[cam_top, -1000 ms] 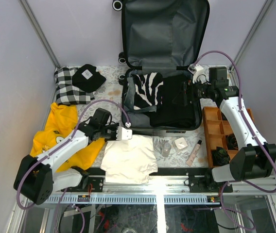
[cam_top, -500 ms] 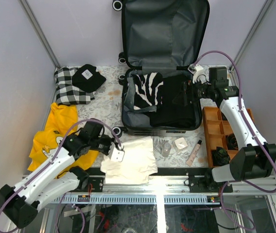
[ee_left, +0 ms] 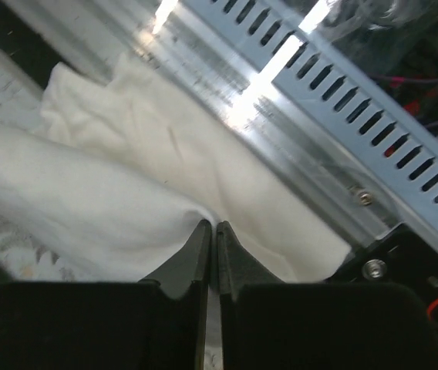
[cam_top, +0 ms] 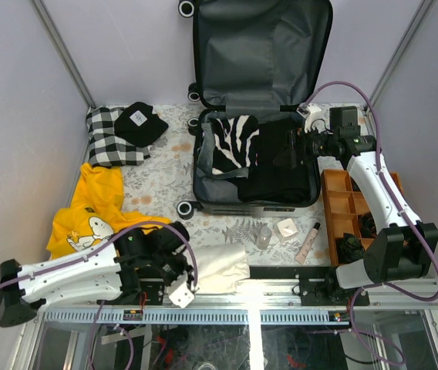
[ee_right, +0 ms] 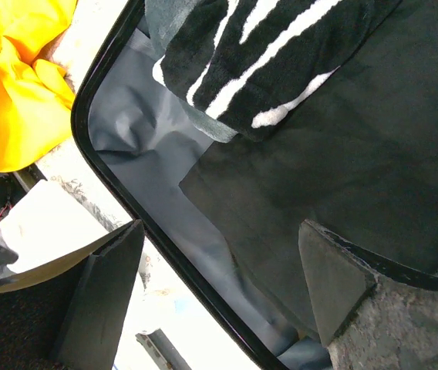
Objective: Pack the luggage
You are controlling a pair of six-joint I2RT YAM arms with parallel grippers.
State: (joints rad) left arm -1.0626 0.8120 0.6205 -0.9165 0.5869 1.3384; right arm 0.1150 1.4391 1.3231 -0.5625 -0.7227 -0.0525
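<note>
Luggage (cam_top: pixel 207 183): laid open at the back of the table (cam_top: pixel 165 154), lid (cam_top: pixel 261 54) raised, so that clothes can be put in from above.
Contents: a striped garment (cam_top: pixel 230 142) and a black garment (cam_top: pixel 277 173) are laid side by side, likely to keep the layer flat.
Left end effector (ee_left: pixel 211 231): closed tight on a fold of the white cloth (ee_left: pixel 126 193) at the table's near edge, seemingly for folding the cloth over.
Right end effector (ee_right: pixel 220 231): spread wide and empty, held over the black garment, probably just waiting.

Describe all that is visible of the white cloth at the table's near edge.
The white cloth is plain, soft, cream-white fabric, laid fairly flat and being folded over on itself. It lies at the near edge of the table, its near part draped over the metal rail. The left gripper is shut on one fold of it.
</note>
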